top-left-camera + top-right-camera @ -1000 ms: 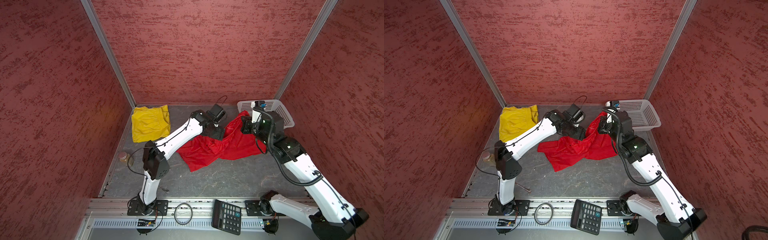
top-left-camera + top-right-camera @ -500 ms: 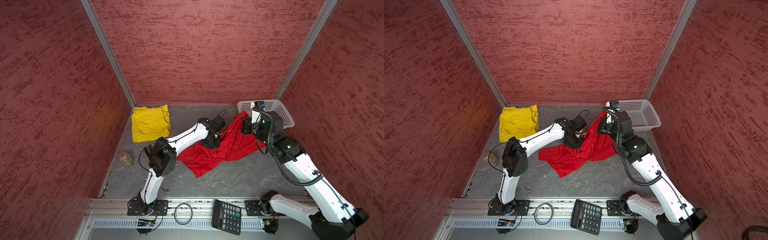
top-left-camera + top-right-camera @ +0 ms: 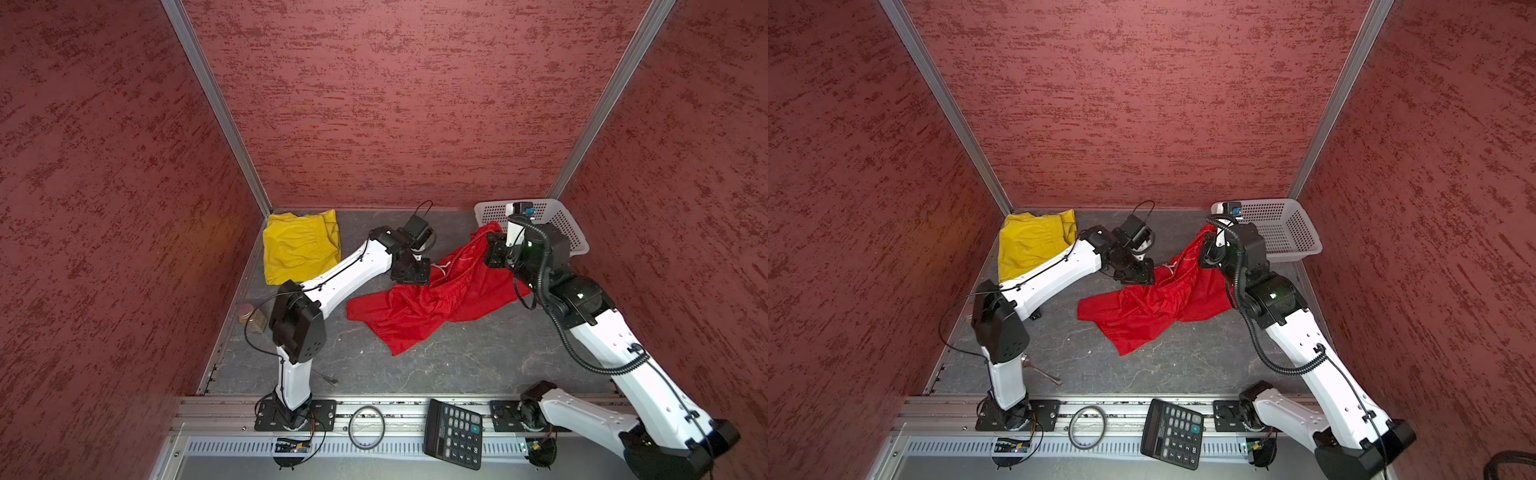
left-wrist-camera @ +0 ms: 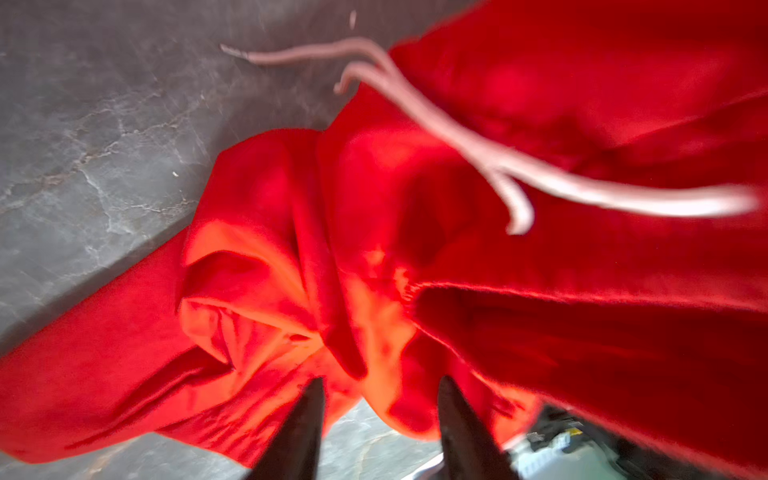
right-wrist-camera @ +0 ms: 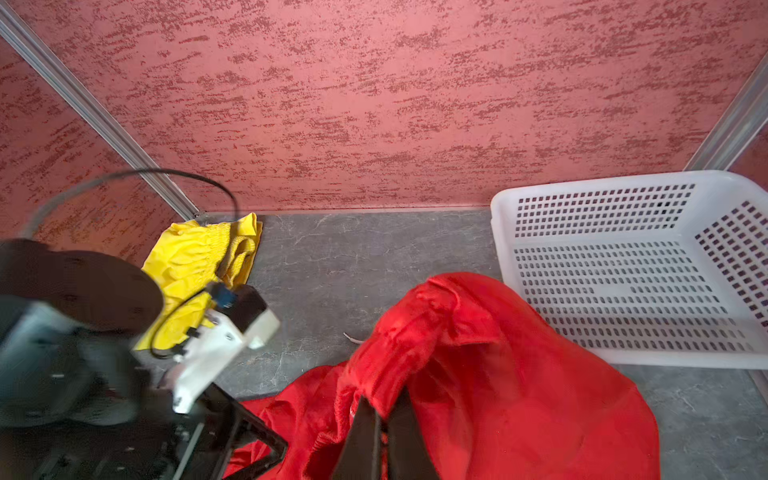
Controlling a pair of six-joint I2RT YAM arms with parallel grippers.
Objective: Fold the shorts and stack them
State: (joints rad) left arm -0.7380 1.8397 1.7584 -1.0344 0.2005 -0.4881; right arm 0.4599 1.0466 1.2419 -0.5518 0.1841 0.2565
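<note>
The red shorts (image 3: 436,299) (image 3: 1154,303) lie crumpled mid-floor with a white drawstring (image 4: 540,183) showing. My right gripper (image 5: 384,401) (image 3: 492,253) is shut on their waistband and holds that end raised beside the basket. My left gripper (image 4: 381,382) (image 3: 409,272) (image 3: 1136,274) hovers above the shorts, near the drawstring. Its fingers (image 4: 307,415) stand apart, with bare floor between them and red cloth (image 4: 582,332) just past the tips. The yellow shorts (image 3: 299,249) (image 3: 1030,245) (image 5: 195,257) lie flat in the back left corner.
A white perforated basket (image 3: 569,232) (image 3: 1287,232) (image 5: 623,270) stands at the back right. A small jar (image 3: 251,318) sits by the left wall. A calculator (image 3: 453,428) and a ring (image 3: 365,422) rest on the front rail. Red walls enclose three sides.
The left gripper moved only slightly above the red shorts, near the drawstring, and the cloth shifted a little. The right gripper stayed put.
</note>
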